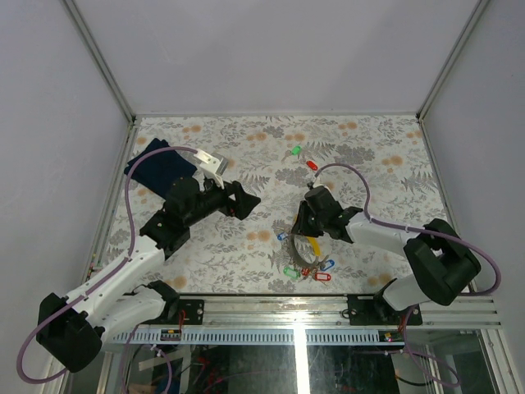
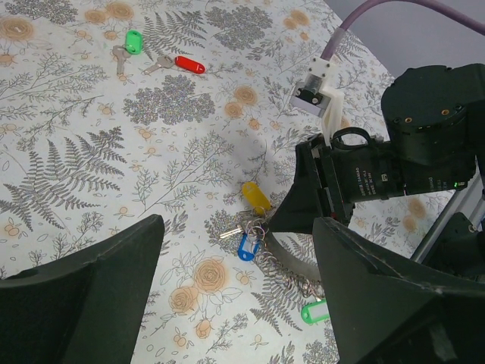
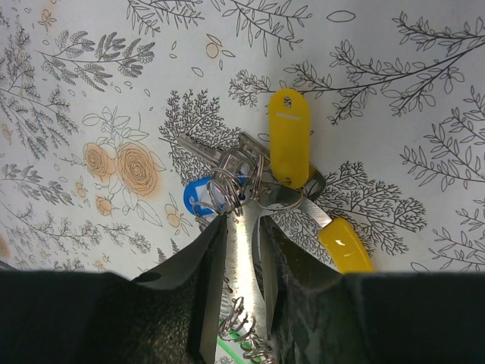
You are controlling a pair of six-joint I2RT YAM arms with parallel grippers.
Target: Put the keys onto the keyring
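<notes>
My right gripper [image 1: 301,236] [image 3: 244,224] is part open around the keyring [image 3: 246,254], a shiny silvery band whose chain [image 3: 244,337] trails back between the fingers. Clustered at the ring's tip are a yellow-tagged key [image 3: 289,136], a blue-tagged key [image 3: 197,199] and a bare key blade [image 3: 203,149]; a second yellow piece [image 3: 345,244] lies beside them. In the left wrist view the same bunch shows as a yellow tag [image 2: 256,197], a blue tag [image 2: 247,247] and a green tag [image 2: 313,312]. A green key [image 2: 133,41] and a red key [image 2: 189,64] lie loose farther back. My left gripper [image 1: 248,203] [image 2: 235,303] hovers open, left of the bunch.
A dark blue folded cloth [image 1: 160,166] lies at the back left under the left arm. More tagged keys, red [image 1: 321,277] and blue [image 1: 328,265], lie near the front edge. An aluminium rail [image 1: 328,308] borders the near side, and white walls enclose the floral table.
</notes>
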